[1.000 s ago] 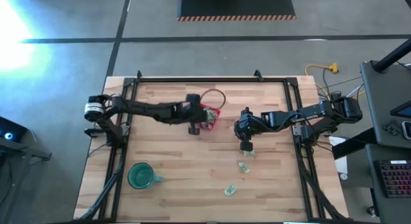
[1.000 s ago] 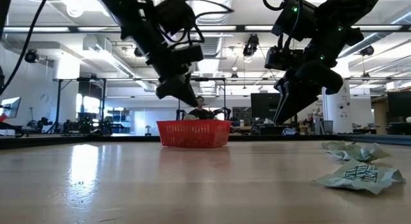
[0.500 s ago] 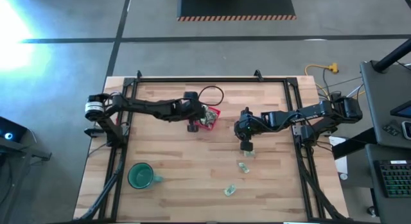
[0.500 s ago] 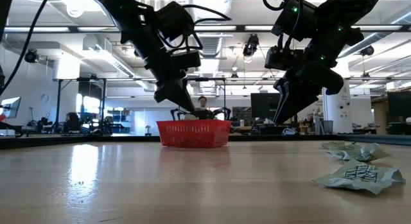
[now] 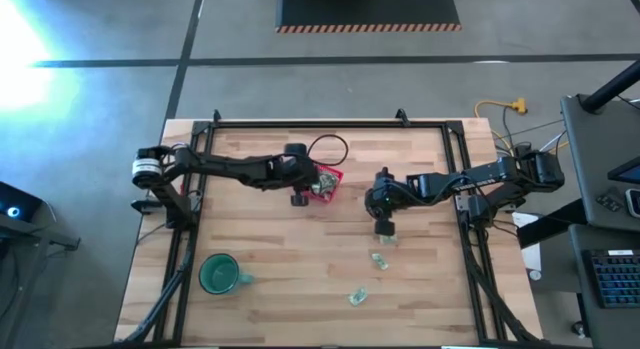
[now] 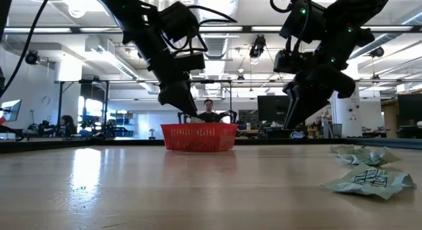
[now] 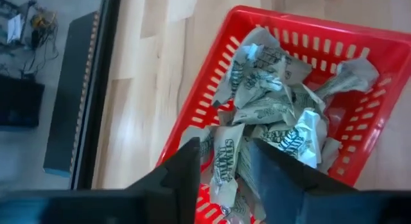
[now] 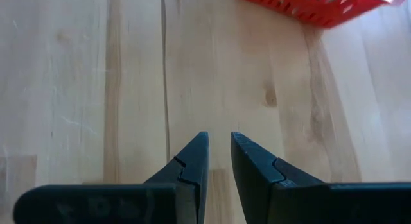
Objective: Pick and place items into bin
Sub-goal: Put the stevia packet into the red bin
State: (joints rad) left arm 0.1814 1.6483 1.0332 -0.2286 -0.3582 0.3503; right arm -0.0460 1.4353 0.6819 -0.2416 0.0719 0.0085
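Left gripper point(image 7: 221, 163) over red basket point(image 7: 366, 131), fingers apart around a wrapped piece point(image 7: 225, 161); right gripper point(image 8: 218, 153) narrowly apart, empty, above table point(image 8: 77, 89).

Grey concrete floor point(image 5: 100, 139) around a wooden table point(image 5: 260, 289).

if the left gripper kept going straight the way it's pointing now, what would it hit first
Probably the wrapped pieces heaped in the red basket. The left gripper points down into it, jaws apart, with one piece showing between them; whether that piece is touched or lies deeper is unclear.
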